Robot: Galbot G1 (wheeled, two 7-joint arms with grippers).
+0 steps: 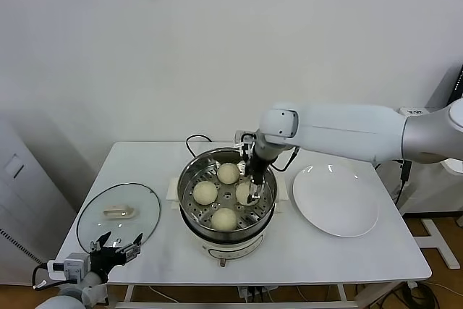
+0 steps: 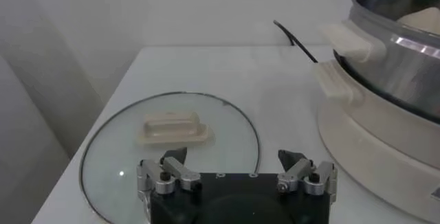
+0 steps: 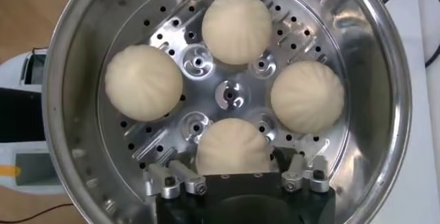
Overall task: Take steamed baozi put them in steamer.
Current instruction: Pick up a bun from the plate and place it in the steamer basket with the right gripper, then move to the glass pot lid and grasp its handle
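Note:
Several cream-white steamed baozi lie on the perforated tray of the steel steamer [image 1: 189, 179] [image 3: 75, 53]. Three of them sit free [image 3: 236, 26] [image 3: 144, 82] [image 3: 306, 97]. The one nearest the wrist camera [image 3: 232, 143] rests on the tray between the spread fingers of my right gripper [image 3: 228, 157], which is open and reaches down into the pot [image 1: 253, 192]. That bun is half hidden by the gripper in the head view. My left gripper [image 1: 116, 244] [image 2: 232, 157] hangs open and holds nothing at the table's front left corner, above the edge of the glass lid.
The round glass lid [image 1: 119, 211] [image 2: 227, 126] with its white handle lies flat, left of the steamer [image 2: 392, 60]. A bare white plate [image 1: 335, 199] sits to the right. A black cord [image 1: 195, 137] runs behind the pot.

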